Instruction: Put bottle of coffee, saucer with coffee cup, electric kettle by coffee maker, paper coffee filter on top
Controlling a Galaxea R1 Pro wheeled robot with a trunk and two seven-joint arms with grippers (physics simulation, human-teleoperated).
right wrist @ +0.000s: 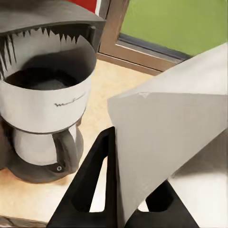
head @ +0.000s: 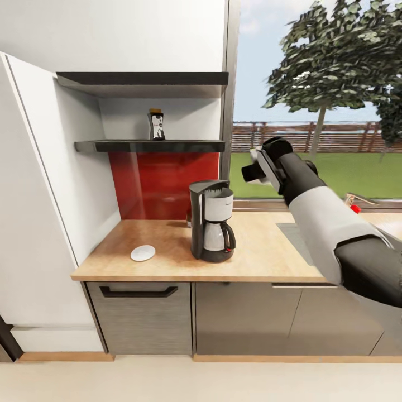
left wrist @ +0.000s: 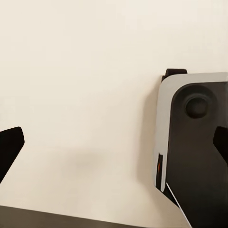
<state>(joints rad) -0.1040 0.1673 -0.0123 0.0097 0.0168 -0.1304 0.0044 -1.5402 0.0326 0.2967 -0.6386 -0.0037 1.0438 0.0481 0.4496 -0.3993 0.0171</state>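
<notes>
Our right tool [right wrist: 121, 190] pinches the paper coffee filter [right wrist: 161, 137], held right of the coffee maker [head: 212, 220] for placing on top.

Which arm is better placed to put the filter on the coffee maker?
Right: its gripper already pinches the paper coffee filter, raised beside the coffee maker. The left gripper looks open, pointing at bare floor.

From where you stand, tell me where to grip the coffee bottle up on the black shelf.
Grip the bottle of coffee around its dark body below the lid, coming from the front: it stands upright on the kitchen shelf, with the upper shelf overhead blocking a top approach.
</notes>
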